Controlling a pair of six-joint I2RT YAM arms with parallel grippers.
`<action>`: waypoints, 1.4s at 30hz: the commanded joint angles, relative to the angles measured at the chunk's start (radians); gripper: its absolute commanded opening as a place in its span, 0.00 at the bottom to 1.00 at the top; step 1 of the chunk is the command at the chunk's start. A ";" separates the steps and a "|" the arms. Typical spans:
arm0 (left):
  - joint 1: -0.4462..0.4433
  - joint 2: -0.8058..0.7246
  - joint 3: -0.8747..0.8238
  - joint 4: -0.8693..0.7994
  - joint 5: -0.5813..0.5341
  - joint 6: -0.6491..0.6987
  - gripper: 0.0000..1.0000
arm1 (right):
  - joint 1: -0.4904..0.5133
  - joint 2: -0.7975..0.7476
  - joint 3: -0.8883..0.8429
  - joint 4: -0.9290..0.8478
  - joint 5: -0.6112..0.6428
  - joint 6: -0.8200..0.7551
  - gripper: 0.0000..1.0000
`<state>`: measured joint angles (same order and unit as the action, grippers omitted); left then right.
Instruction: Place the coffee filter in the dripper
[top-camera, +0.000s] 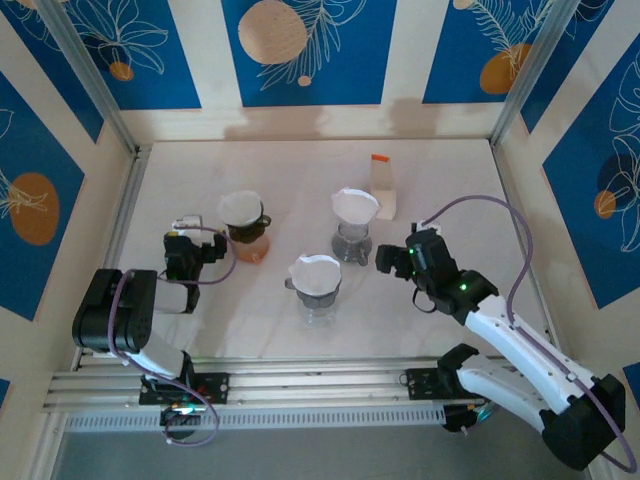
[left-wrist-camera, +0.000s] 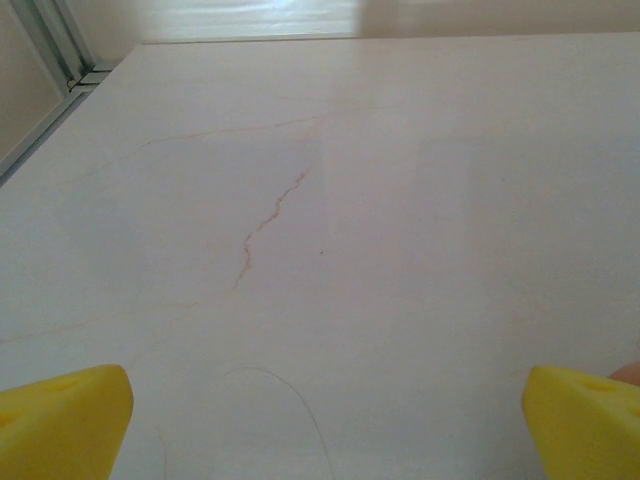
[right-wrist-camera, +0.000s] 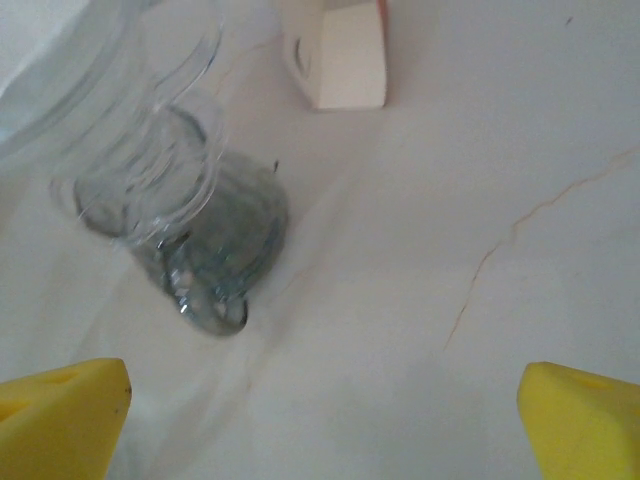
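Watching your right fingers (right-wrist-camera: 60, 420), spotter one here: yellow tips spread wide, nothing between them, your right gripper (right-wrist-camera: 320, 430) well above bare table (right-wrist-camera: 480, 150). Where's the filter?

Spotter two: the coffee filter (top-camera: 355, 207) sits white in the top of the glass dripper (top-camera: 352, 243), just beside your gripper. On your right wrist view its glass base is blurred at upper left, with the carton (right-wrist-camera: 335, 50) beyond.

Spotter one: and your left?

Spotter two: left fingers (left-wrist-camera: 65, 420) wide apart too, empty. Your left gripper (top-camera: 215, 248) is near the amber dripper (top-camera: 248, 238).
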<state>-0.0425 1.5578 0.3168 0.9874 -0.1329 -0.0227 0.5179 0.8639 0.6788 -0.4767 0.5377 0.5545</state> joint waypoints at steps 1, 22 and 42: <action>-0.008 0.008 0.018 0.023 -0.012 0.012 1.00 | -0.077 0.018 0.031 0.120 -0.041 -0.121 0.99; -0.018 0.010 0.033 -0.001 -0.037 0.018 1.00 | -0.419 0.471 -0.093 0.782 -0.097 -0.401 0.99; -0.022 0.009 0.034 -0.006 -0.043 0.018 1.00 | -0.459 0.651 -0.133 1.056 -0.196 -0.426 0.99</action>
<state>-0.0540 1.5593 0.3347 0.9791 -0.1631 -0.0158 0.0647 1.5112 0.5415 0.5339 0.3660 0.1455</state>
